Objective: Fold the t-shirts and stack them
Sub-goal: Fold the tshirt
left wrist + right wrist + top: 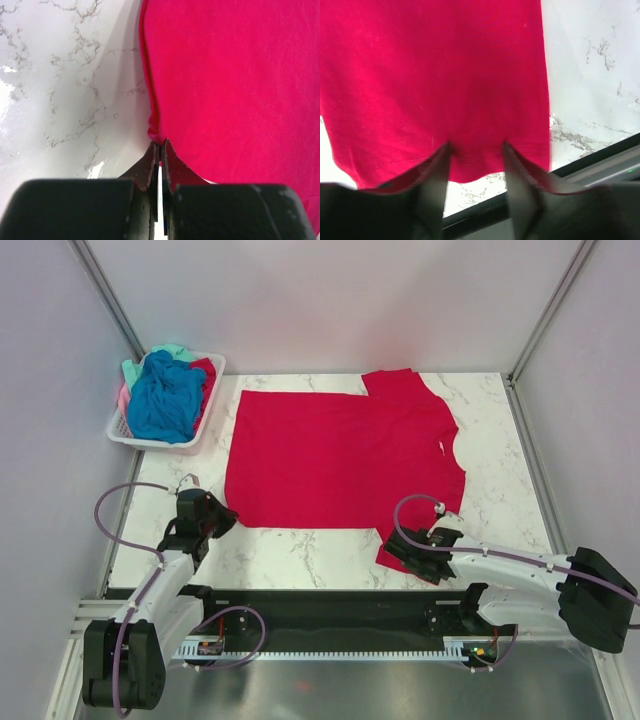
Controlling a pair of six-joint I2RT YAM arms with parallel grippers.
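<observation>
At far left on the counter (300, 550), a basket (160, 445) holds bunched t-shirts (165, 400); left gripper (160, 146) pinches the crimson t-shirt (340, 455), right gripper (476, 147) straddles it, spread.

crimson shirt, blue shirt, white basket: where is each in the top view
crimson shirt (330, 460): top external view, middle of body
blue shirt (165, 400): top external view, middle of heap
white basket (160, 445): top external view, near rim
</observation>
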